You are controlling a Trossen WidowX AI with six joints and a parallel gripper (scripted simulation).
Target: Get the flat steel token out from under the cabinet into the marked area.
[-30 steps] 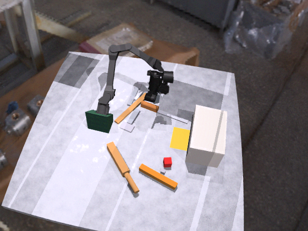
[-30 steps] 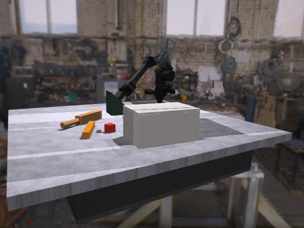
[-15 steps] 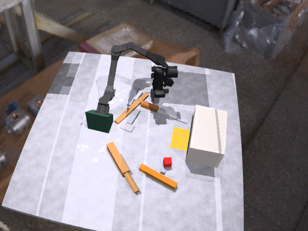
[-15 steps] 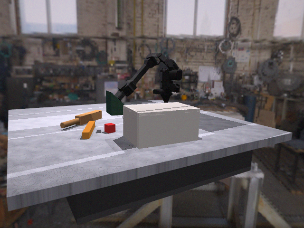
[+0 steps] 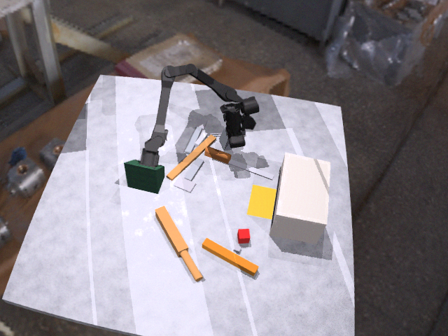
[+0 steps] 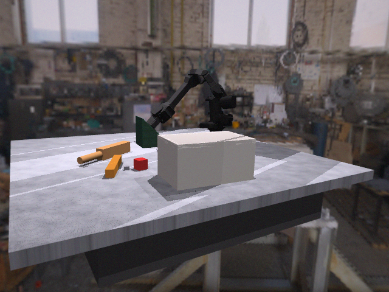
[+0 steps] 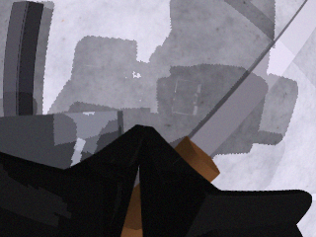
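My gripper (image 7: 142, 133) is shut and empty, raised above the table beyond the orange stick. Below it lies a flat tool with an orange-brown handle (image 5: 217, 155) (image 7: 199, 160) and a long thin grey blade (image 5: 255, 171) (image 7: 237, 109). The blade points toward the cabinet (image 5: 304, 187) (image 6: 213, 163), its tip short of the cabinet's front. Part of the handle shows through the gap behind my fingertips. The yellow marked area (image 5: 261, 202) lies in front of the cabinet, with nothing seen on it. The token and the vent slots are not visible.
An orange stick (image 5: 191, 157), pale flat pieces (image 5: 185, 185) and a grey block (image 5: 225, 140) lie near the tool. A red cube (image 5: 243, 235) (image 6: 140, 163), an orange bar (image 5: 229, 256) and a paddle (image 5: 171, 231) lie farther off. A green block (image 5: 144, 177) stands by the arm's base.
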